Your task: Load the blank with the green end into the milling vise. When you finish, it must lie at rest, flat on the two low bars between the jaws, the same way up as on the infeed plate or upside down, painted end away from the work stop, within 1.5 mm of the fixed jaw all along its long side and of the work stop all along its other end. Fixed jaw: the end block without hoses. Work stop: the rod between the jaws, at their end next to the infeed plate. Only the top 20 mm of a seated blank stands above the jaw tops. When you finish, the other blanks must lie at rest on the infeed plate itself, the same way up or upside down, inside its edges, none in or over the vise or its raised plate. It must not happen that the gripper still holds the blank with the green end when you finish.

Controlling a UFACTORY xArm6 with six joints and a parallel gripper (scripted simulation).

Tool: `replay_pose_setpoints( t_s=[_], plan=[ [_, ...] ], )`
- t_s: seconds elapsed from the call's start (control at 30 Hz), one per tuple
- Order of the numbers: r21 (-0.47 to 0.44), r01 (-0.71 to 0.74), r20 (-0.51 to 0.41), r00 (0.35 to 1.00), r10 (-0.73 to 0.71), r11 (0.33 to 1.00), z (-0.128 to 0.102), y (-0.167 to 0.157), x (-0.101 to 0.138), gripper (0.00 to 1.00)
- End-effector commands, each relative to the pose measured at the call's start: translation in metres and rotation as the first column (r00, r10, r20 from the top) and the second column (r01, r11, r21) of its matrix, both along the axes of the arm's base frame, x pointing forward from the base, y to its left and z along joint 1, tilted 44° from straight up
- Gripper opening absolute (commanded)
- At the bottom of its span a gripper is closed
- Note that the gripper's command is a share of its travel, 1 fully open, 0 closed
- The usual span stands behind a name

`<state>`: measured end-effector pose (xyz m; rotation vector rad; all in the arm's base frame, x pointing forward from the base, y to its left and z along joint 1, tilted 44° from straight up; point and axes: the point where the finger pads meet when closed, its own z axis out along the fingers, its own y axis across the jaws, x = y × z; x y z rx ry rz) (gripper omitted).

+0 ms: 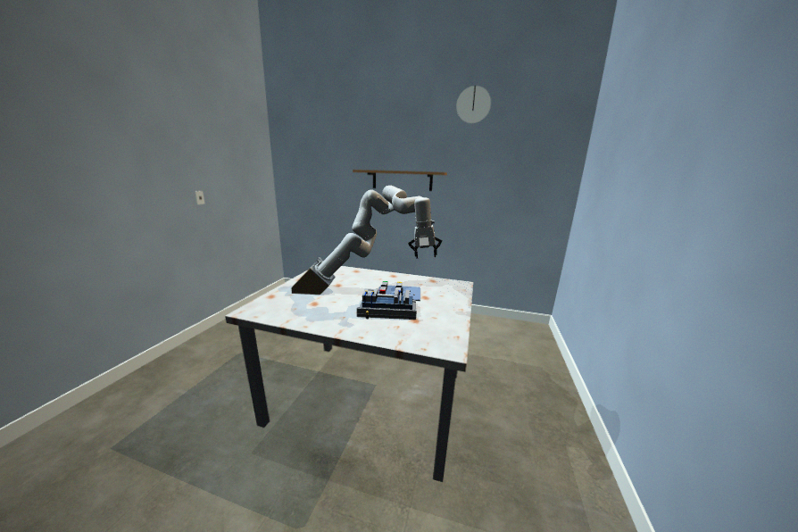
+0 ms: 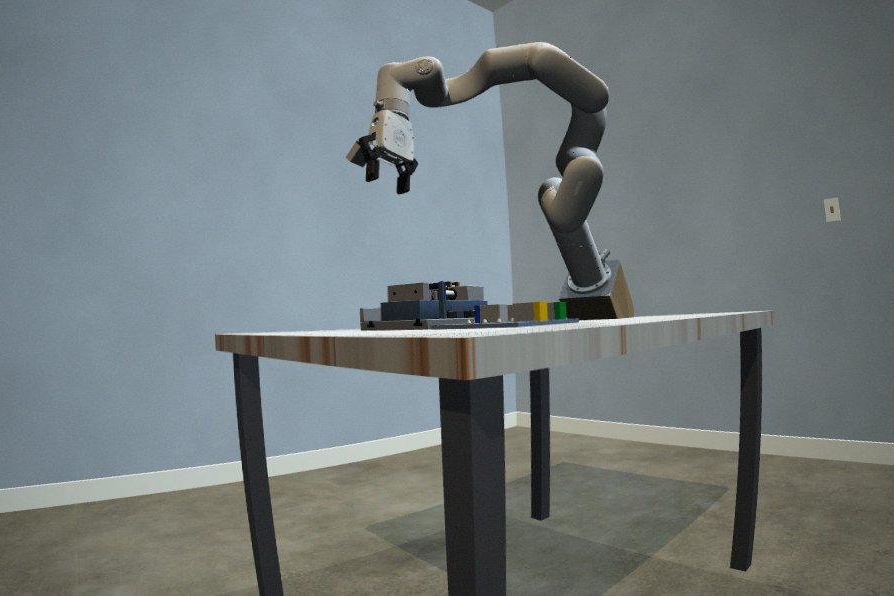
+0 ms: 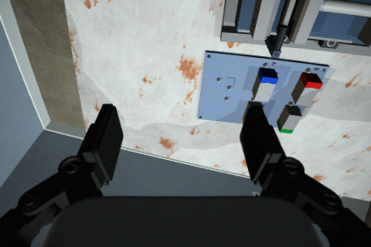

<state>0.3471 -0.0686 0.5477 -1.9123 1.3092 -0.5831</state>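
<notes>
1. At the left of the wrist view, the hand (image 3: 180, 137) hung high above the surface (image 3: 145, 50), its fingers spread to their full width with nothing between them; the left finger's tip stood over the surface, inside its edge.
2. Moving right, the pale blue infeed plate (image 3: 220, 99) lay flat on the surface, with the right finger (image 3: 259, 141) overlapping its near edge in the view and partly hiding a blank.
3. On the plate's right half stood the blue-ended blank (image 3: 265, 84) and the red-ended blank (image 3: 307, 84), and nearer the camera the green-ended blank (image 3: 289, 120), its painted end pointing away from the vise.
4. Above the plate in this view lay the milling vise (image 3: 253, 25), with the dark work stop (image 3: 278, 39) reaching toward the plate; nothing appeared to sit between its jaws.
5. Judged from this, the approach step was in hand and no blank had been picked.
6. The next move would call for shifting the hand rightward until centred over the green-ended blank, turning it to span the blank's narrow sides, then descending without knocking the neighbours.
</notes>
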Motion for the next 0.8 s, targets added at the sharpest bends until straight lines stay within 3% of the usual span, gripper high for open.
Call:
replay_pose_setpoints(
  t_s=[0.0,0.33,0.57,0.77],
  plan=[
    [-0.003,0.003,-0.004,1.000,-0.003,1.000,0.000,0.000,-0.001,1.00],
    [-0.062,0.034,-0.108,0.993,-0.040,0.998,-0.019,0.023,-0.037,1.00],
    [-0.062,0.034,-0.108,0.993,-0.040,0.998,-0.019,0.023,-0.037,1.00],
    [-0.062,0.033,-0.107,0.993,-0.040,0.998,-0.031,0.037,-0.059,1.00]
  ],
)
